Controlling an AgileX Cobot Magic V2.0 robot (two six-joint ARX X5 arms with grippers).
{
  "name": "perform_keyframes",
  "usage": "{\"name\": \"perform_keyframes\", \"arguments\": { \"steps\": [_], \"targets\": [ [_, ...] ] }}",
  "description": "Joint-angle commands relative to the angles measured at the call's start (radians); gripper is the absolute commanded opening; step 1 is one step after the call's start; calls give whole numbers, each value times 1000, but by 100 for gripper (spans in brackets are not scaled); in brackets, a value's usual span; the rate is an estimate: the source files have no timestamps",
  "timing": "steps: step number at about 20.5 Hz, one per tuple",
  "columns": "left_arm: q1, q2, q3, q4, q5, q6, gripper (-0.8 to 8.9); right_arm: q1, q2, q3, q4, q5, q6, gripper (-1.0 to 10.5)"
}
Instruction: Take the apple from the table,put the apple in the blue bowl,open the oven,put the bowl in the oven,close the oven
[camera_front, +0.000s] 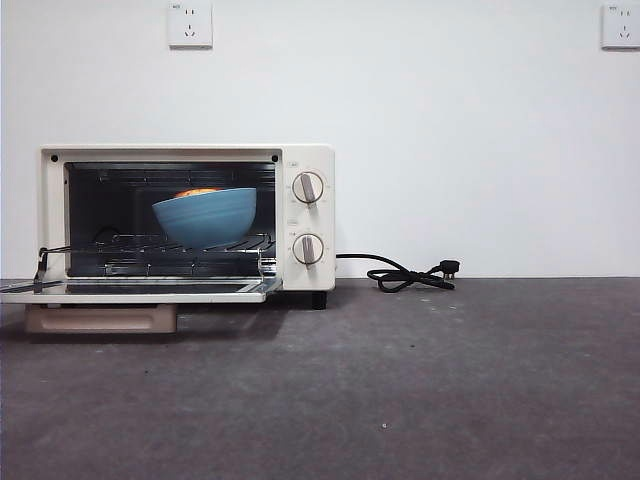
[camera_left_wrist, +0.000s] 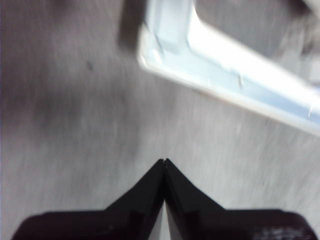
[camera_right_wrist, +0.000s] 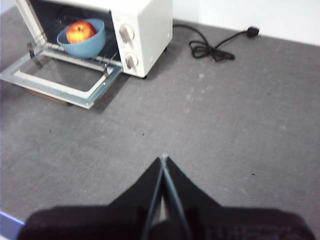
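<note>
- The table (camera_front: 420, 390), dark grey and speckled, runs wide across the room with a white wall behind it.
- The oven (camera_front: 186, 218) sits on the table at the left in the front view, cream-white, two silver knobs stacked on its right panel.
- Its door (camera_front: 140, 289) is dropped flat open, glass pane lying level in front of the cavity; the tan handle (camera_front: 100, 318) hangs below the door's front edge.
- The bowl (camera_front: 205, 216) is inside the oven, blue, upright on the wire rack (camera_front: 150, 247).
- The apple (camera_right_wrist: 80, 31) sits in the bowl, red with yellow patches; from the front only its top peeks over the rim.
- The black cord (camera_front: 405, 274) trails from the oven along the table by the wall, looped, plug lying at its end.
- The left tool (camera_left_wrist: 164, 161) hangs over bare table just beside a corner of the open door, tips pressed together, nothing between them.
- The right tool (camera_right_wrist: 164, 158) is well apart from the oven over open table, tips together too, empty.
</note>
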Motion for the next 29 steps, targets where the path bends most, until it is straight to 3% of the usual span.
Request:
{"name": "perform_keyframes", "arguments": {
  "steps": [1,7,10,17,24,29],
  "targets": [
    [8,43,-9,51,26,-76,-9,0,2,-31,39,-10,26,-11],
    [9,142,-9,138,45,-150,-9,0,2,-81,130,-53,31,-11],
    [9,193,-9,217,84,-233,-9,0,3,-85,148,-73,63,-11],
    [10,204,-9,334,55,-373,-9,0,3,-85,145,-72,84,-11],
    [11,204,-9,394,37,-414,-9,0,3,-85,145,-65,104,-11],
    [11,204,-9,443,101,-422,-9,0,3,-85,145,-61,105,-11]
  ]
}}
